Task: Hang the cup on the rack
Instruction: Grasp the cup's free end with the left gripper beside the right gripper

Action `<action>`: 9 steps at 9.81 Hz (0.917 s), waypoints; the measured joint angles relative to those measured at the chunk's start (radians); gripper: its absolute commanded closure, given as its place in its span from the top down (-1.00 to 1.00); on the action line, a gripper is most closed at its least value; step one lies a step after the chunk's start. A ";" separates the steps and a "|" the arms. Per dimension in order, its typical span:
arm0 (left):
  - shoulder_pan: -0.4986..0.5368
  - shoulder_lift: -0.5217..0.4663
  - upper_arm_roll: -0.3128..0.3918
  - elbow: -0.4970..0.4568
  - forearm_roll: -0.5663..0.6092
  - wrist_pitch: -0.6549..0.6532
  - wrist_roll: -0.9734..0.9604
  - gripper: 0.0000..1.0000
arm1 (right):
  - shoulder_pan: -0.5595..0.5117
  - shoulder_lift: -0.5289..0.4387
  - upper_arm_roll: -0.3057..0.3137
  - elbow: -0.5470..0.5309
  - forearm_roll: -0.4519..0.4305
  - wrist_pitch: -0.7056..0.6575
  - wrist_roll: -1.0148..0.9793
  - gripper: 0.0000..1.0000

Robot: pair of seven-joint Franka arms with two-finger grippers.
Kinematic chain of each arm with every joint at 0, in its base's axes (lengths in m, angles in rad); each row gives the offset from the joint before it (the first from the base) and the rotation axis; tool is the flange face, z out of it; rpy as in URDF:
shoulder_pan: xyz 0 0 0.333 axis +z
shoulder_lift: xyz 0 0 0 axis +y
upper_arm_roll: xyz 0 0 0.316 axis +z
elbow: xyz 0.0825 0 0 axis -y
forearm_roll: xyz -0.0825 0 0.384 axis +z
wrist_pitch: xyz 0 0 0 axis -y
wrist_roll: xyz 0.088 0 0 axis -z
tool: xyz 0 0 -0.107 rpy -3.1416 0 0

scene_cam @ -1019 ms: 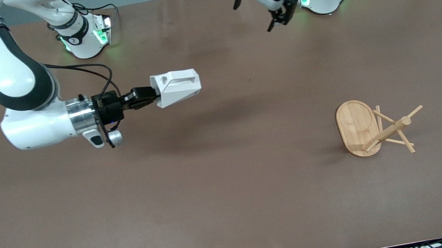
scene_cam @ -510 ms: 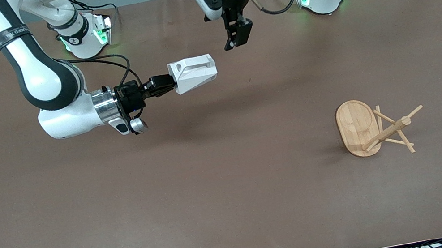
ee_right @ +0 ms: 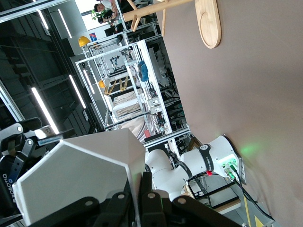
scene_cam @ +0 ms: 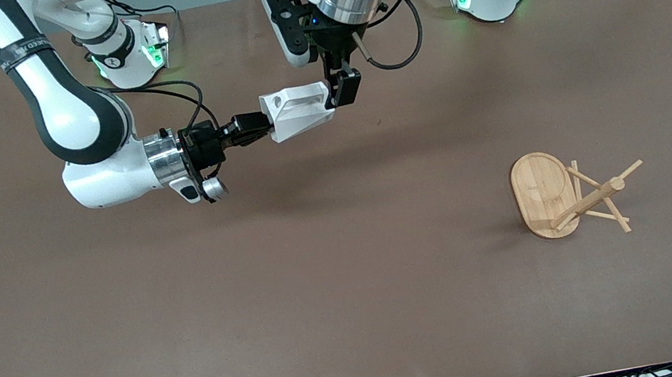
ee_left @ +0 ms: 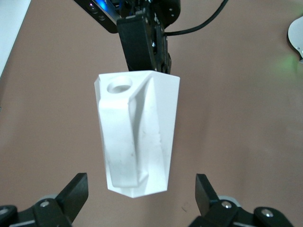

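1. Over the desk (scene_cam: 132, 362) toward the robots' bases, the right claw (scene_cam: 259, 127) grips the cup (scene_cam: 298, 111) by its rim, held aloft sideways.
2. Left claw (scene_cam: 340, 87), spread wide, brackets the cup's base: a handover, I judge.
3. Next: close, then release.
4. Rack (scene_cam: 569, 197) stands upright; contact unclear.

Cup (scene_cam: 297, 111) between both end effectors
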 measured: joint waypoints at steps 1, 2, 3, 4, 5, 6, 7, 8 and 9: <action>0.000 0.011 0.000 0.000 0.001 0.007 0.000 1.00 | 0.000 0.000 0.000 0.000 0.000 0.000 0.000 -0.99; 0.000 0.022 0.000 0.000 0.002 0.019 0.000 1.00 | 0.000 0.000 0.000 0.000 0.001 0.000 0.000 -0.99; 0.000 0.033 0.000 0.000 0.002 0.037 0.000 1.00 | 0.000 0.000 0.000 0.000 0.001 0.000 0.000 -0.99; 0.000 0.041 0.000 0.000 0.002 0.047 0.000 1.00 | 0.000 0.000 0.001 0.000 0.001 0.000 0.000 -0.99; 0.000 0.050 0.000 0.000 0.002 0.049 0.000 1.00 | 0.000 -0.001 0.004 0.000 0.002 0.000 0.000 -0.99; 0.000 0.062 0.000 0.000 0.002 0.049 0.000 0.93 | 0.000 -0.001 0.007 0.000 0.004 0.002 0.000 -0.99; -0.001 0.072 -0.002 0.001 0.002 0.050 0.001 0.51 | 0.000 -0.001 0.007 0.000 0.006 0.006 0.000 -0.99; -0.001 0.078 -0.002 0.001 0.002 0.050 0.008 -0.09 | 0.000 0.000 0.007 -0.005 0.006 0.013 -0.002 -0.99; -0.001 0.081 -0.003 0.001 0.002 0.050 0.026 -0.59 | 0.000 0.000 0.007 -0.006 0.008 0.023 -0.002 -0.99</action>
